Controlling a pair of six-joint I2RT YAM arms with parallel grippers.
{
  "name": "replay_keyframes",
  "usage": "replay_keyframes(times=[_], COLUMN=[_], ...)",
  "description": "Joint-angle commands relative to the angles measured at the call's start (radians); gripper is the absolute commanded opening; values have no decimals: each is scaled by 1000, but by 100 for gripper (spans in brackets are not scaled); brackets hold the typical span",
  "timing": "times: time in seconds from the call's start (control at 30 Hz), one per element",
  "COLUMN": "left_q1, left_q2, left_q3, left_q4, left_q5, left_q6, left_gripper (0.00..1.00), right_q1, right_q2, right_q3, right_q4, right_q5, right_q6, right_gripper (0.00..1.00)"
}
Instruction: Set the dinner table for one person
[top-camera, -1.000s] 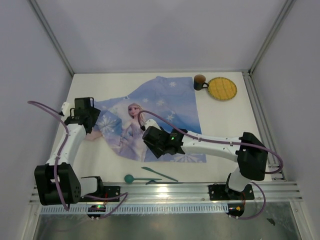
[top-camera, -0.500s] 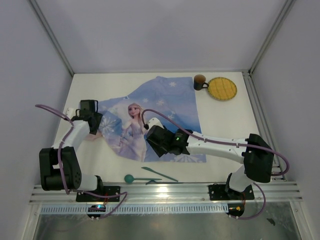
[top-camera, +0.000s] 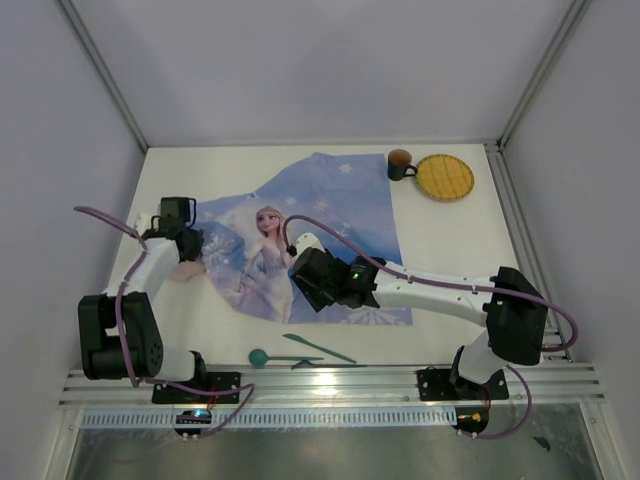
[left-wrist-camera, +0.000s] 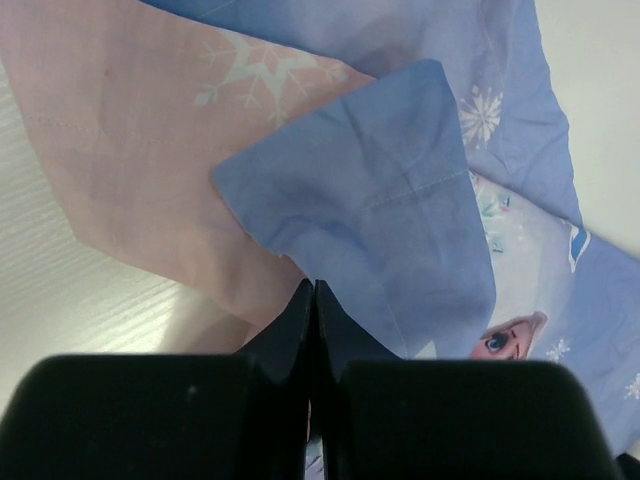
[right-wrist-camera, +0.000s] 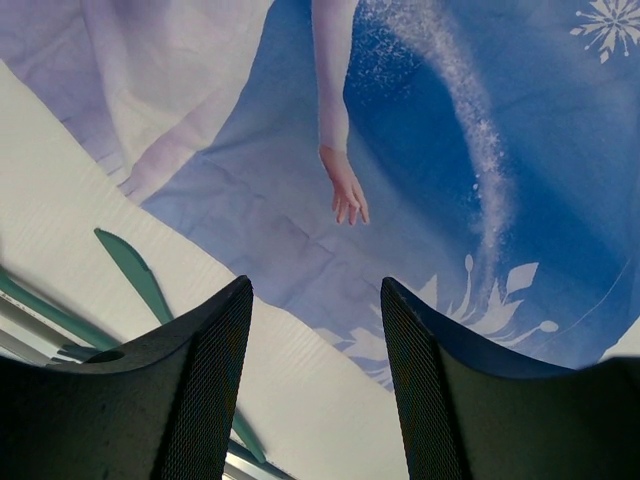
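Left tool (top-camera: 186, 258) first, seen from overhead: it sits low at the left corner of the cloth (top-camera: 330, 205), where the fabric is turned over to show its pink back. My right tool (top-camera: 305, 272) hangs over the near part of the cloth, by the printed figure. The cloth lies rumpled on the tabletop (top-camera: 450, 260), which shows white to the left, right and near side of it. A mug (top-camera: 400, 163) and a yellow disc (top-camera: 444, 177) stand side by side just off the cloth's far right corner. A teal spoon (top-camera: 258, 356) and a teal knife (top-camera: 322, 348) lie just off its near edge.

From my left wrist, the left tool (left-wrist-camera: 313, 292) is closed, fingers pressed together with the edge of a folded blue flap of the cloth (left-wrist-camera: 380, 200) nipped at their tips. The tabletop (left-wrist-camera: 70, 300) shows beside the pink underside.

From my right wrist, the right tool (right-wrist-camera: 315, 290) stands open with nothing between its fingers, above the cloth's (right-wrist-camera: 430, 150) near edge. The tabletop (right-wrist-camera: 50, 170) runs along that edge, and the teal knife (right-wrist-camera: 135, 270) lies on it.
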Motion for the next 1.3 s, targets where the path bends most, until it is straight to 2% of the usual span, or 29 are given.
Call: replay_keyframes(times=[0.0, 0.1, 0.23, 0.3, 0.43, 0.67, 0.9, 1.03, 1.1, 1.27], left_q1=[-16, -44, -44, -44, -44, -44, -44, -42, -42, -44], left_q2=[3, 4, 1, -6, -14, -60, -183, -293, -392, -574], left_q3=[89, 257, 402, 457, 512, 502, 497, 410, 324, 165], left_q4=[-59, -266, -563, -635, -776, -988, -1159, -1232, -1232, -1232], left_q5=[61, 26, 1, -6, 64, 188, 142, 133, 178, 124], left_q6=[37, 105, 202, 251, 410, 560, 561, 511, 462, 183], left_gripper=[0, 0, 0, 0, 0, 0, 0, 0, 0, 0], right_q1=[-3, -5, -13, -16, -20, -37, -63, -74, -77, -80], right_q2=[20, 25, 28, 32, 35, 49, 71, 89, 97, 109], right_q3=[35, 34, 34, 34, 24, 26, 32, 50, 57, 73], right_q4=[58, 68, 85, 87, 93, 101, 116, 124, 125, 131], right_q5=[-12, -9, -12, -17, -21, -31, -55, -64, -72, -87], right_q6=[2, -1, -10, -13, -16, -30, -50, -56, -61, -73], right_gripper=[59, 59, 59, 59, 59, 59, 59, 59, 59, 59])
